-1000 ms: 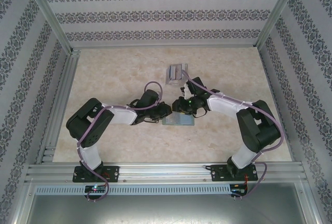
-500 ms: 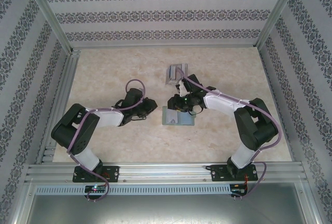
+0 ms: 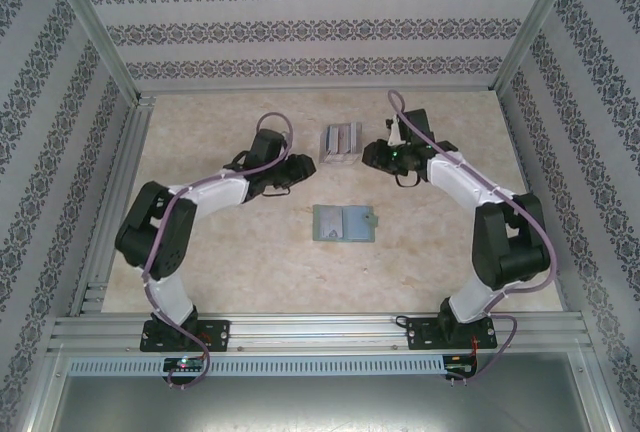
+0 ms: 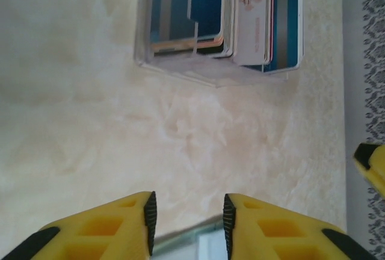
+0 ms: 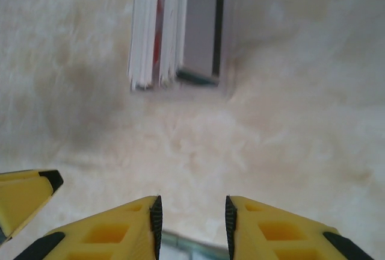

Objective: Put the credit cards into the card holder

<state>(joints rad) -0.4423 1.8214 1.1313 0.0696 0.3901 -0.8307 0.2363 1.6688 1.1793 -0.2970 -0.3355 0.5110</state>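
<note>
The credit cards (image 3: 340, 140) stand on edge as a tight bundle in a clear stand (image 3: 341, 157) on the table (image 3: 230, 252). They lie between the two sets of jaws, with the left jaws on one side and the right jaws on the other. Both sets are near the stand, and neither touches it.

In the left wrist view the credit cards (image 4: 207, 13) lie straight ahead of the left jaws, across a stretch of bare table (image 4: 90, 121). Blue faces and a white card with a pinkish print show behind the clear stand (image 4: 180, 70). The left jaws' yellow fingers (image 4: 108, 233) have only a narrow gap between them and nothing in it. A yellow fingertip of the right jaws (image 4: 372, 162) shows off to the side.

In the right wrist view the credit cards (image 5: 171, 28) again sit ahead of the jaws, a little to one side, and the picture is blurred. White card edges and a grey face can be made out. The right jaws' yellow fingers (image 5: 114, 236) are likewise narrowly parted and hold nothing. A yellow fingertip of the left jaws (image 5: 24, 197) shows to one side.

The card holder (image 3: 344, 223) lies opened flat on the table with its two grey-green panels side by side. It is well apart from the stand, behind both sets of jaws toward the arm bases and roughly midway between them. Neither set of jaws touches it.
</note>
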